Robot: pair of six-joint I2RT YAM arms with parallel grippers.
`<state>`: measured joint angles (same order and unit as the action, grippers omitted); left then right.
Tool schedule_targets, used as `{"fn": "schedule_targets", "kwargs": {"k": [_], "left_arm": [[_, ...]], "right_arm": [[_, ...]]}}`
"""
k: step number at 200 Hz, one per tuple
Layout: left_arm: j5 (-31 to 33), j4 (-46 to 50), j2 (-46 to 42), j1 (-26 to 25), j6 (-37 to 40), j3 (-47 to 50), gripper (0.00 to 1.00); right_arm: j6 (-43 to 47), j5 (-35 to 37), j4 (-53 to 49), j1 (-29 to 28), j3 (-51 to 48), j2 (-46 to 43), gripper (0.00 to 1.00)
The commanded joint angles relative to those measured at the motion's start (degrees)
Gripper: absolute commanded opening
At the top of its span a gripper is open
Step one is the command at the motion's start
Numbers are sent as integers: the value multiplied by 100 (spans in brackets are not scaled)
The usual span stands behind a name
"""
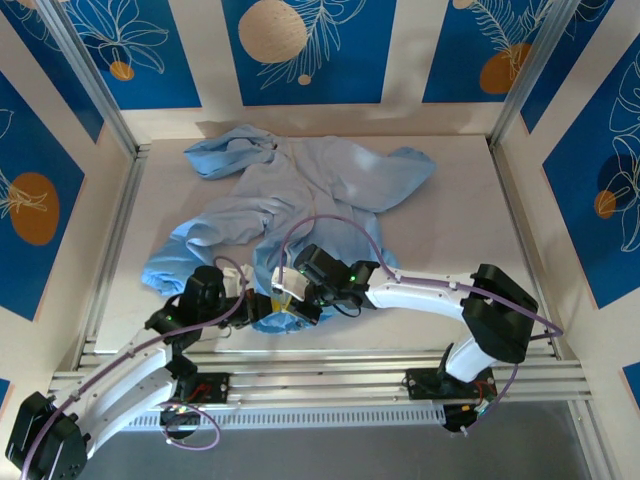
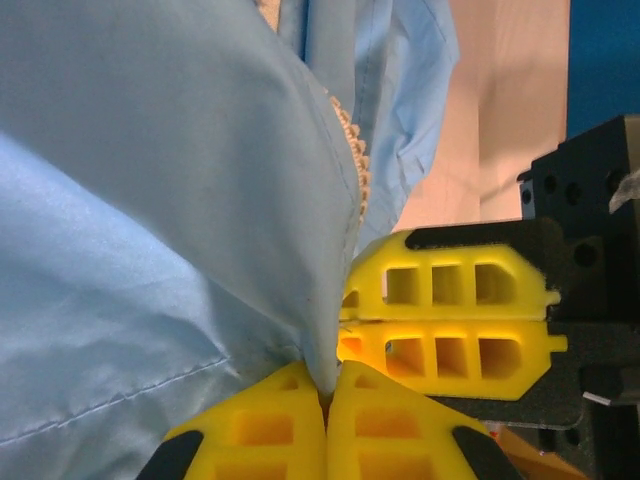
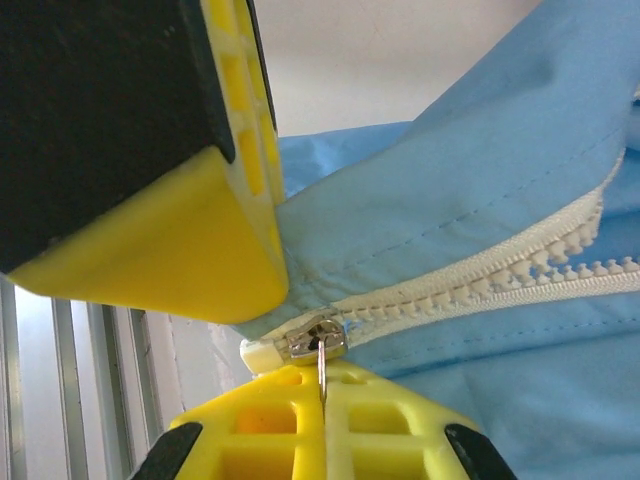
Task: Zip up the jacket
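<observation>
Right gripper point(image 3: 322, 392) clamps the zipper pull point(image 3: 322, 368); left gripper point(image 2: 325, 392) pinches the jacket point(image 2: 150, 250) beside it, at the table's point(image 1: 460, 210) near edge. We judge: slider point(image 3: 316, 338) at bottom, teeth point(image 3: 480, 268) apart, whole run left.

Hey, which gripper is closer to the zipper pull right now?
Right. The right gripper pinches the zipper pull itself; the left gripper clamps the jacket just beside it.

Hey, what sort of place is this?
Probably a robot lab cell: left arm and right arm bolted to metal rails, a table boxed in by blue printed panels, a jacket on it.
</observation>
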<state>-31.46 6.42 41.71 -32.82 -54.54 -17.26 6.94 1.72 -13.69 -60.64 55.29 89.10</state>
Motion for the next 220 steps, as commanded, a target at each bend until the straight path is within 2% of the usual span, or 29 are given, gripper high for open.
{"fn": "schedule_targets", "kwargs": {"k": [1,57,98,186,206,220], "left_arm": [[-209,360,-19,-36,269,-157,0],[-451,816,106,-38,542,-390,0],[-692,924,384,-37,669,-562,0],[-871,1399,662,-7,1010,-889,0],[-853,1573,702,56,1136,-991,0],[-806,1603,711,99,1178,-1037,0]], "right_arm": [[-168,384,-13,-21,250,-45,0],[-272,633,-94,-26,303,-135,0],[24,710,-195,-60,334,-130,0],[167,1694,-131,-164,377,-55,0],[141,1682,-125,-142,370,-85,0],[195,1429,-134,-131,369,-134,0]]}}
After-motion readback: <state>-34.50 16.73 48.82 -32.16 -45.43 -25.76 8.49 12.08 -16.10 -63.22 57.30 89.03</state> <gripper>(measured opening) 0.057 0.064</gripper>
